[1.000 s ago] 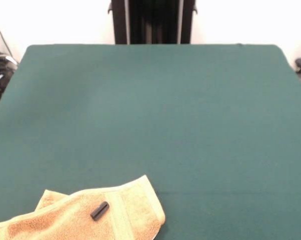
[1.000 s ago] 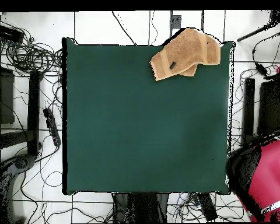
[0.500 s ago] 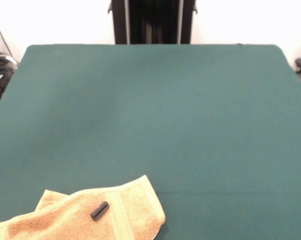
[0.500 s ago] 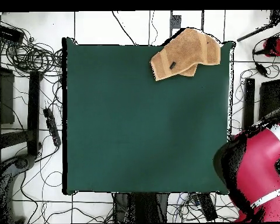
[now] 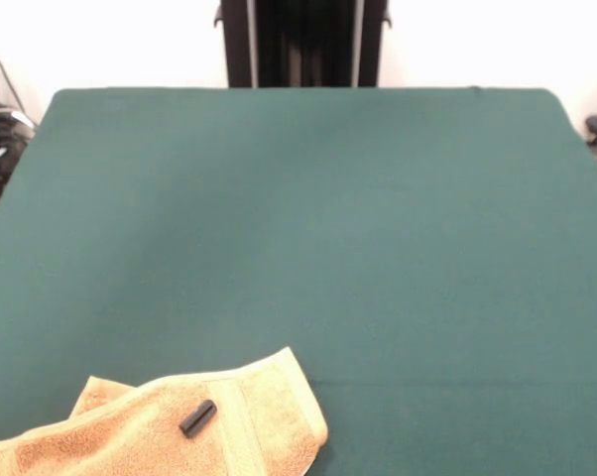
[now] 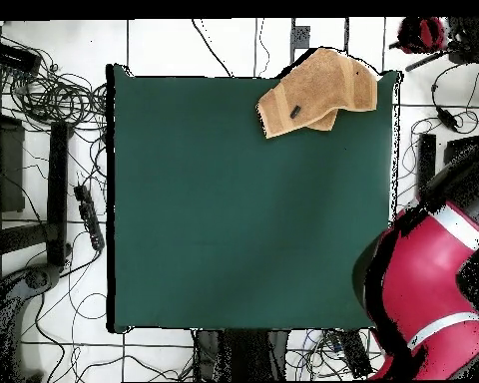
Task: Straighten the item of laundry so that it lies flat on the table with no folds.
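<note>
The towel [image 5: 170, 421] [image 6: 318, 92] lay crumpled at a table [image 5: 308, 228] [image 6: 243, 209] corner, overhanging the edge, a black cylinder [image 5: 197, 417] [image 6: 295, 111] on it. No grasp had begun. The gripper's state could not be told. Next: reach a corner.

- the golden-orange towel [image 5: 160, 426] [image 6: 318, 95] is bunched up with folds at a table corner, partly hanging past the edge, ribbed band showing
- the dark green table [image 5: 308, 228] [image 6: 243, 209] is way bigger than the towel
</note>
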